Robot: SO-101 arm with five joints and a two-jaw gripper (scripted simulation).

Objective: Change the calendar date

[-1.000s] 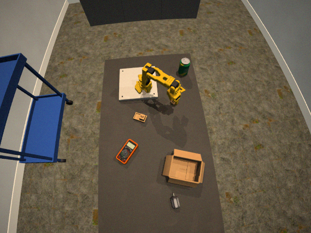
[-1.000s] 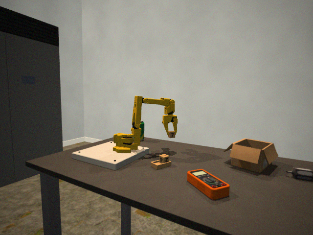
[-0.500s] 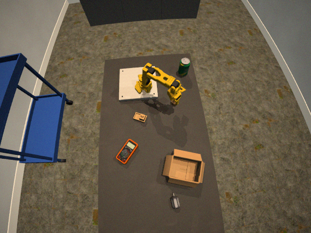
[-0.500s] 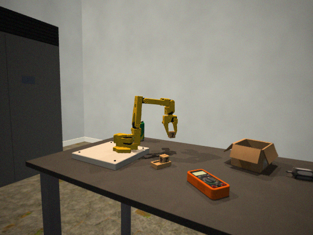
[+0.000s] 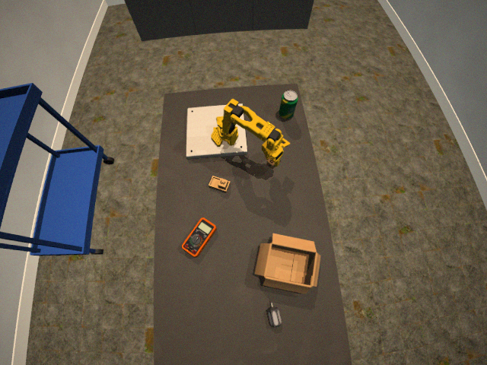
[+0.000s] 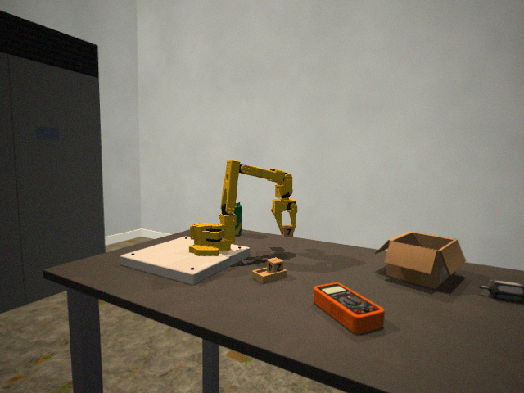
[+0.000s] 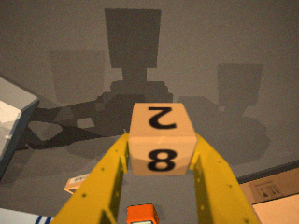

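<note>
Gripper point(image 7: 161, 161): clamped on a wooden digit cube point(image 7: 162, 140), held above the table point(image 6: 422, 338).
Cube faces: 8 toward the wrist camera, 2 above it.
Tray point(image 6: 264, 275): one cube point(image 6: 275, 264) seated.

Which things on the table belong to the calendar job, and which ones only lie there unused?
For the job:
- gripper, shut on a number cube
- wooden tray
- second cube, in the tray

Just lying about:
- orange multimeter
- cardboard box
- green can
- small grey device
</note>
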